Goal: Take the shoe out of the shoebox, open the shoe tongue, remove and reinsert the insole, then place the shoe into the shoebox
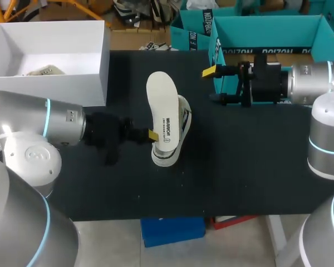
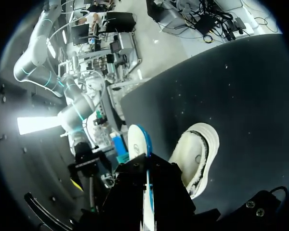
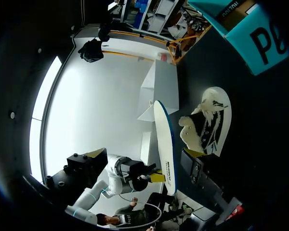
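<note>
A white sneaker (image 1: 175, 142) lies on the black table (image 1: 239, 167), with its opening toward my left gripper (image 1: 152, 135). That gripper is shut on the heel end of a white insole (image 1: 161, 103), which it holds up above the shoe. In the left wrist view the insole (image 2: 137, 139) shows edge-on with a blue underside, pinched between the dark fingers, and the shoe (image 2: 197, 159) lies just beside it. My right gripper (image 1: 214, 84) hangs open and empty to the right of the shoe, in front of the teal box. Its wrist view shows the insole (image 3: 164, 144) and shoe (image 3: 207, 125) ahead.
The white shoebox (image 1: 103, 61) stands open at the back left with another shoe (image 1: 44, 71) inside. Open teal boxes (image 1: 222, 33) stand at the back right, close behind my right gripper.
</note>
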Controlling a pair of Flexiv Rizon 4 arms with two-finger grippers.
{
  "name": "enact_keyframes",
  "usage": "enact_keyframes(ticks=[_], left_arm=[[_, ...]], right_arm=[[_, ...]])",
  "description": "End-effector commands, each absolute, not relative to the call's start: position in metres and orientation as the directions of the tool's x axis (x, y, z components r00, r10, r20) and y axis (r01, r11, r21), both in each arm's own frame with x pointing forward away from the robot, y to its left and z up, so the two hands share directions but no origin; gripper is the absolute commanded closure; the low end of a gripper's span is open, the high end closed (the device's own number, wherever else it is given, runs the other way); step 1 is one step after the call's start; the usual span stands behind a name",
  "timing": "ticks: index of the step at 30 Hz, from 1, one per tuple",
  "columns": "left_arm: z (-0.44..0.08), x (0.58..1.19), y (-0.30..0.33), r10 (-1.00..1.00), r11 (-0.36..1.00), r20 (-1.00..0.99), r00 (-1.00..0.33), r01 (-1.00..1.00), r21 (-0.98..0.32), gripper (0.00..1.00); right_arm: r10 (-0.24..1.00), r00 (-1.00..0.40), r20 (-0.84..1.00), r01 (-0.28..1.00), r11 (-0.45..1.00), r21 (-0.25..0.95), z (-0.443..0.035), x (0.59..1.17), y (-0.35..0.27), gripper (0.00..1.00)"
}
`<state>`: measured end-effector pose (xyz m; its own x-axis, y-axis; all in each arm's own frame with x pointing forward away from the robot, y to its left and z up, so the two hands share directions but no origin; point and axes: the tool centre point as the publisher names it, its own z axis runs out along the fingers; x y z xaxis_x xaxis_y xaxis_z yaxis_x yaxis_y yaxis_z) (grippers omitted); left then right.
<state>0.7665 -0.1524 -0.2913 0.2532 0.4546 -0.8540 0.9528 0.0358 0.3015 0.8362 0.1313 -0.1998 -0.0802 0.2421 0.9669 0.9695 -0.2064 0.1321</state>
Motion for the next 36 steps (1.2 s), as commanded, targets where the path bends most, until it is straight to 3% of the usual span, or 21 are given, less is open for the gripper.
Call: enact_keyframes(ticks=[1,5,18,36], left_arm=[[-0.29,0.765,-0.152,0.458,0.035,-0.852,0.254,0.953,0.302,1.0],[-0.29,0.765,-0.152,0.458,0.035,-0.852,0.254,0.953,0.302,1.0],[-0.29,0.765,-0.152,0.458,0.035,-0.852,0.254,0.953,0.302,1.0],[-0.29,0.765,-0.152,0.458,0.035,-0.852,0.254,0.953,0.302,1.0]], right_arm=[[0.241,-0.081,0.967,0.969,-0.21,0.133,-0.201,0.837,0.133,0.0],[0.241,-0.081,0.967,0.969,-0.21,0.133,-0.201,0.837,0.133,0.0],[0.246,-0.27,0.931,0.962,0.118,0.248,-0.22,0.838,0.163,0.0],[0.259,-0.253,0.932,0.962,0.171,0.214,-0.244,0.834,0.171,0.0]])
